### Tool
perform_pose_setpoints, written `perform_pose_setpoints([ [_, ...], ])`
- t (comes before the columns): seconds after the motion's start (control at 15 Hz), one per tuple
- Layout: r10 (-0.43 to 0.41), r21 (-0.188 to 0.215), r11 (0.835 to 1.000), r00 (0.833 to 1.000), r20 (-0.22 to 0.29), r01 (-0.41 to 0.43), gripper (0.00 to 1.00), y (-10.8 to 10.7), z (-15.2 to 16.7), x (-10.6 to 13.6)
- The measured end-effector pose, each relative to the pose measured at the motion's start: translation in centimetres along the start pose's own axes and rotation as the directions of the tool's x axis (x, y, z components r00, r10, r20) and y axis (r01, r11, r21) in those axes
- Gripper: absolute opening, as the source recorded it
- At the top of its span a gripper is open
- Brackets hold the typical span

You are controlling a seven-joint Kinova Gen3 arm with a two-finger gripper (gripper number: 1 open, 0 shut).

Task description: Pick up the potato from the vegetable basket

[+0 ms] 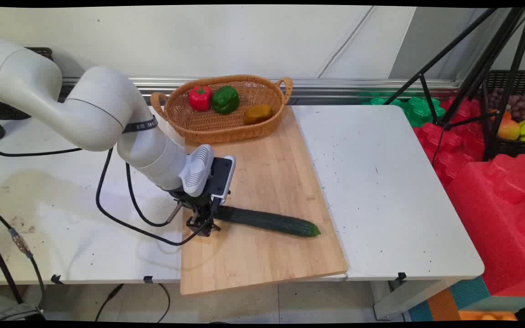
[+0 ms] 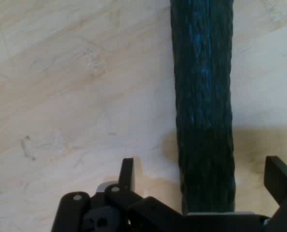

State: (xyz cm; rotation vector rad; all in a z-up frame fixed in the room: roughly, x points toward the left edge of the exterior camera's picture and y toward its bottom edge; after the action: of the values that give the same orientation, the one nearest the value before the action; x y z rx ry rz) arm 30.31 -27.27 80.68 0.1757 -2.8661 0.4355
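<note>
The black two-finger claw (image 1: 204, 224) is down at the left end of the long dark green cucumber (image 1: 269, 221), fingers spread either side, ungripped, while it lies flat on the pale wooden cutting board (image 1: 267, 182).

My black fingers (image 2: 128, 175) flank a dark green cucumber (image 1: 269, 221) on a pale wood board (image 1: 267, 259); white counter (image 1: 381, 191); tan basket (image 1: 226, 130) with red pepper (image 1: 199, 97), green pepper (image 1: 225, 99).
</note>
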Motion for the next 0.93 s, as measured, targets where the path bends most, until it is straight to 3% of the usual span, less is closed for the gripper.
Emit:
perform_pose_setpoints([
  [0.2,-0.03,0.005,1.0,0.999,-0.024,0.03,1.0,-0.1,-1.0,0.1],
  [0.47,-0.105,0.01,0.994,0.99,-0.094,0.106,1.0,-0.6,-3.7,0.0],
  [0.93,-0.217,0.012,0.974,0.95,-0.223,0.225,1.0,-2.0,-9.1,-1.5],
])
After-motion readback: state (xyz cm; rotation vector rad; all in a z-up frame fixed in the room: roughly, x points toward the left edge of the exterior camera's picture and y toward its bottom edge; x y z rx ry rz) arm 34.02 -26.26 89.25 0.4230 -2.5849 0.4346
